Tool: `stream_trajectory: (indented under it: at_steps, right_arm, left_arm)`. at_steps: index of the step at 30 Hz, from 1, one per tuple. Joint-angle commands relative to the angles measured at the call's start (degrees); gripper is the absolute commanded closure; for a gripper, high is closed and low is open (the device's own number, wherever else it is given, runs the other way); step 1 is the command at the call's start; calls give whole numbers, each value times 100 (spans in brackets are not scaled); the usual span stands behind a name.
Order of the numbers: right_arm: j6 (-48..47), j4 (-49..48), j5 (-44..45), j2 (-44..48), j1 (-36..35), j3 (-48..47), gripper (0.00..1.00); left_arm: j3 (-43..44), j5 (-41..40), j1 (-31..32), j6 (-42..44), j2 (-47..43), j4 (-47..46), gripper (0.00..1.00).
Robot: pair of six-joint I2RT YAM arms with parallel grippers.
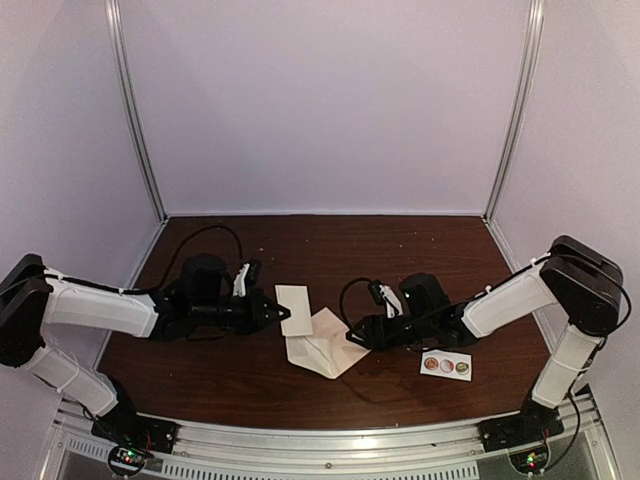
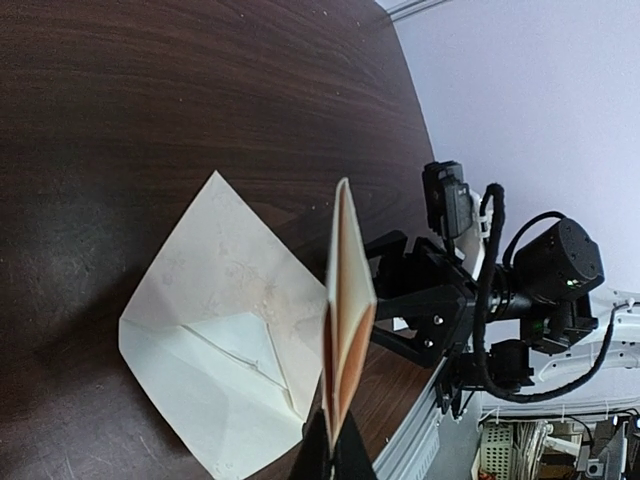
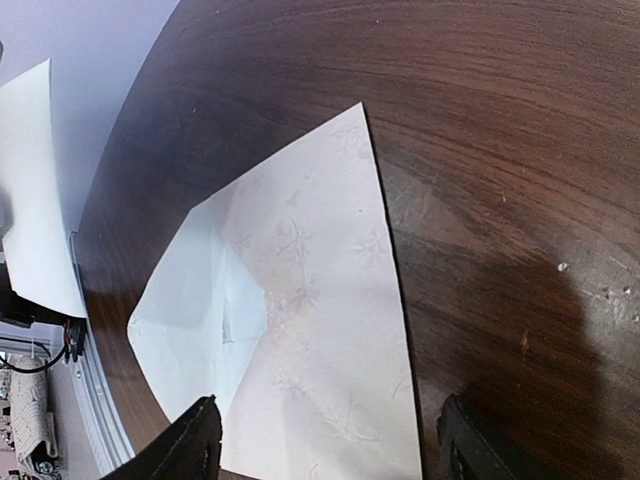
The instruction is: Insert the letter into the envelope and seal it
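Dark wood worktop (image 1: 400,250) | left pincer (image 1: 278,312) clamped on folded letter, held on edge above worktop | right pincer (image 1: 356,335) open over creased whitish sheet (image 1: 322,350) lying flat

My top view looks from high behind the table's (image 1: 230,380) near edge at 6 o'clock, down and forward to the back wall (image 1: 320,100) at 12, taking in the whole surface. The left wrist camera sits low and close, facing toward that view's 3 o'clock. It shows the folded letter edge-on, with the right gripper (image 2: 392,295) beyond. The right wrist camera faces back toward 9 o'clock, very near the wood. All three views share the creased sheet (image 1: 325,345) at centre.
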State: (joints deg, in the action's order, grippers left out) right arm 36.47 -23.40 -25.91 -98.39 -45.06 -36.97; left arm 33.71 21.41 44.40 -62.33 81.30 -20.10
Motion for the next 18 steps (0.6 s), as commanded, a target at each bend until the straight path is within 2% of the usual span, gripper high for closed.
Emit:
stream_trajectory:
  at_steps: [1, 9, 18]
  right_arm:
    - [265, -133, -280, -112, -128, 164, 25]
    - [735, -273, -199, -53, -566, 336, 27]
    - [1042, -324, 185, 30, -600, 382, 27]
  left_arm:
    - [-149, 12, 9, -164, -28, -379, 100]
    - [-570, 115, 14, -343, -191, -282, 100]
    - [-651, 264, -3, -272, -186, 36, 100]
